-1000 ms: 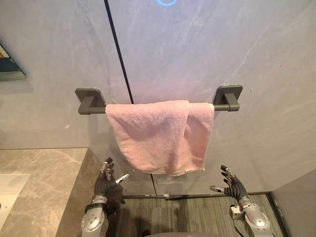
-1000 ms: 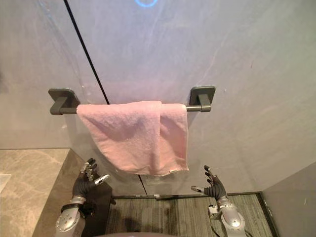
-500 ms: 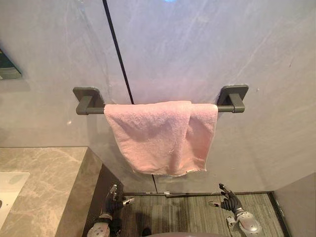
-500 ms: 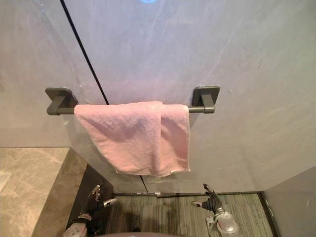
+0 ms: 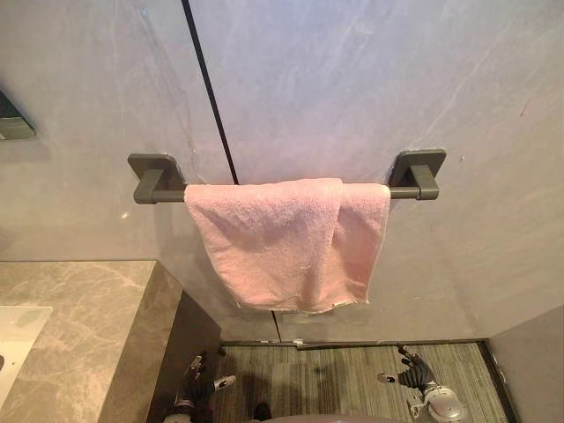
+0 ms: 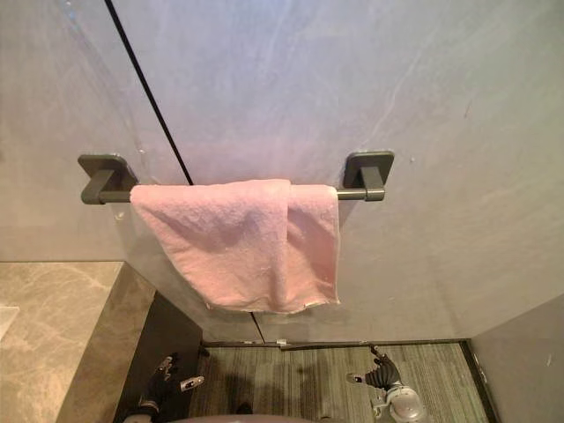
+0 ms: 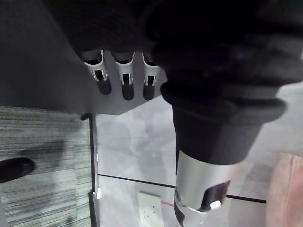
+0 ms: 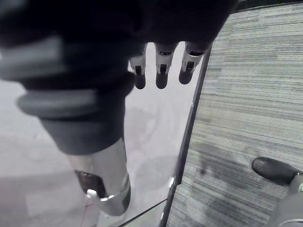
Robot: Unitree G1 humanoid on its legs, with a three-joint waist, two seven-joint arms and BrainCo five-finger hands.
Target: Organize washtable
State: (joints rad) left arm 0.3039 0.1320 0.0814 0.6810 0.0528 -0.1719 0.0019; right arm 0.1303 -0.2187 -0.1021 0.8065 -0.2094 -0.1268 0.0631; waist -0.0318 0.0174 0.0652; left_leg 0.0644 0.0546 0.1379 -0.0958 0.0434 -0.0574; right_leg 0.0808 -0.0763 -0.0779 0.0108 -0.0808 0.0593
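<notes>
A pink towel [image 5: 284, 242] hangs folded over a dark grey towel bar [image 5: 414, 189] on the grey wall, its right part doubled over. Both hands are low, well below the towel's hem and apart from it. My left hand [image 5: 194, 388] is down by the dark side of the washtable, fingers straight and holding nothing; the left wrist view shows its fingers [image 7: 123, 78] extended and a corner of the towel [image 7: 286, 189]. My right hand [image 5: 414, 375] hovers over the floor at the lower right, open and holding nothing, fingers [image 8: 161, 71] straight.
The marble washtable top [image 5: 79, 317] fills the lower left, with a white basin edge [image 5: 16, 328] at its left. A striped grey floor [image 5: 335, 379] lies below the towel. A grey panel [image 5: 529, 361] stands at the lower right. A wall socket [image 7: 151, 213] sits low on the wall.
Both hands have dropped from just under the towel's hem down toward the floor. The towel hangs as before. The camera has tilted slightly.
</notes>
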